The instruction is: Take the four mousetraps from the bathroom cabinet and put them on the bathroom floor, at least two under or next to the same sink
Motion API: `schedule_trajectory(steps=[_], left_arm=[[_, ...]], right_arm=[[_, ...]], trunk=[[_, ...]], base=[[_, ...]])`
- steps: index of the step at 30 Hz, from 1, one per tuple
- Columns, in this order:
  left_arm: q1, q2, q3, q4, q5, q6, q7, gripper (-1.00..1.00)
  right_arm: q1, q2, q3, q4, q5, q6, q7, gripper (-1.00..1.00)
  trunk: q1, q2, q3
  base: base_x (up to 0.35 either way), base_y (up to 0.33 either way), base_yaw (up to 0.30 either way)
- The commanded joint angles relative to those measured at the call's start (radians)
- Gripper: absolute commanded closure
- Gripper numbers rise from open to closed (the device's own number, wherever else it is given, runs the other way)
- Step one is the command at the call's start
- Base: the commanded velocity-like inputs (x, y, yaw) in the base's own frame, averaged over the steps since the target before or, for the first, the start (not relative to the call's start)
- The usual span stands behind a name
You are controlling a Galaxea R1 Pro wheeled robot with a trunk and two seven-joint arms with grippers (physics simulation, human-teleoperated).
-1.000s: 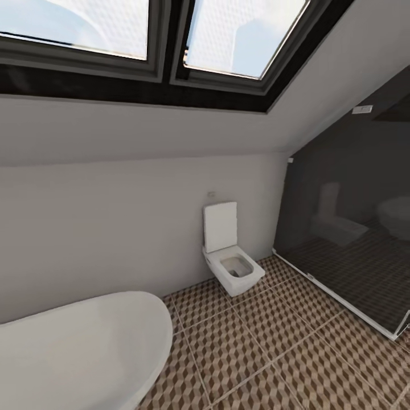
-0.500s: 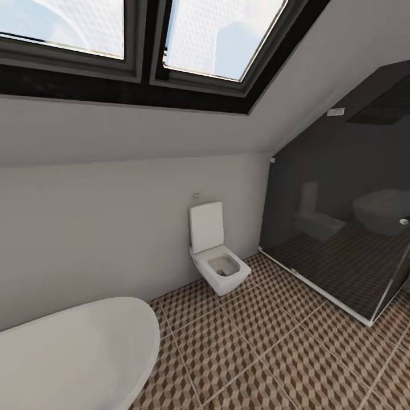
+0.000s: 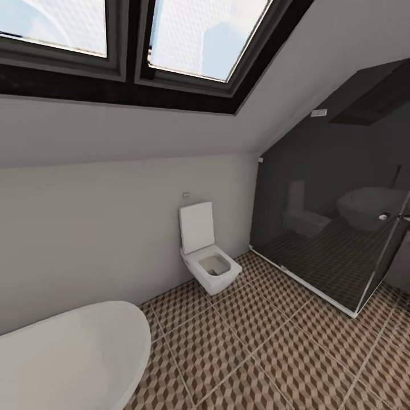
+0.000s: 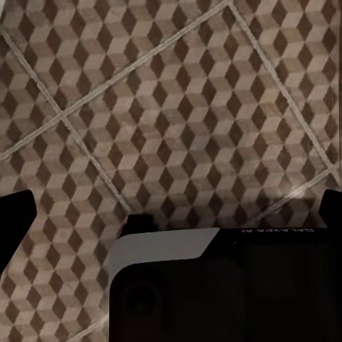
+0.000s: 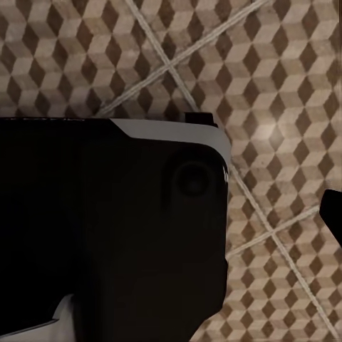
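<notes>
While the head camera looks into a bathroom corner under a sloped ceiling, the bathroom floor (image 3: 267, 353) spreads across the lower part of the scene, its cube-patterned tiles laid so the grout lines run diagonally. Taking the toilet (image 3: 206, 256) as the landmark: it stands against the grey wall with its lid raised upright and its bowl pointing out toward the open floor. Left of the toilet and nearer the camera sits the rounded end of a white bathtub (image 3: 68, 359), resting on the same tiles. Above the toilet, two dark-framed skylight windows (image 3: 188, 40) are set into the slope. Right of the toilet stands a dark glass shower enclosure (image 3: 336, 245), its lower edge running diagonally away from the toilet; the glass reflects a toilet and a tub.

Both wrist cameras look down on the patterned tiles. In the left wrist view a black-and-white robot part (image 4: 221, 285) covers the near area, with dark shapes at the two side edges. In the right wrist view a similar dark body (image 5: 107, 228) blocks much of the floor. Whether either tool is spread or pressed together cannot be told.
</notes>
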Motion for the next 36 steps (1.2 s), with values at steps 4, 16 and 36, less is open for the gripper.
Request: schedule_trajectory(steps=[4,16,36], left_arm=[[-0.001,0.000,-0.009,0.001,0.010,-0.004,0.002,-1.00],[-0.001,0.000,-0.009,0.001,0.010,-0.004,0.002,-1.00],[-0.001,0.001,-0.009,0.000,0.008,-0.005,0.003,-1.00]], right_arm=[[-0.002,0.000,0.008,0.003,-0.011,-0.004,0.003,-1.00],[-0.002,0.000,0.008,0.003,-0.011,-0.002,0.003,-1.00],[-0.002,-0.001,0.008,0.003,-0.011,-0.002,0.003,-1.00]], trunk=[[0.000,-0.001,-0.002],[0.000,-0.001,-0.002],[0.000,-0.001,-0.002]], base=[[0.000,0.000,-0.276],[0.000,0.000,-0.294],[0.000,0.000,-0.300]])
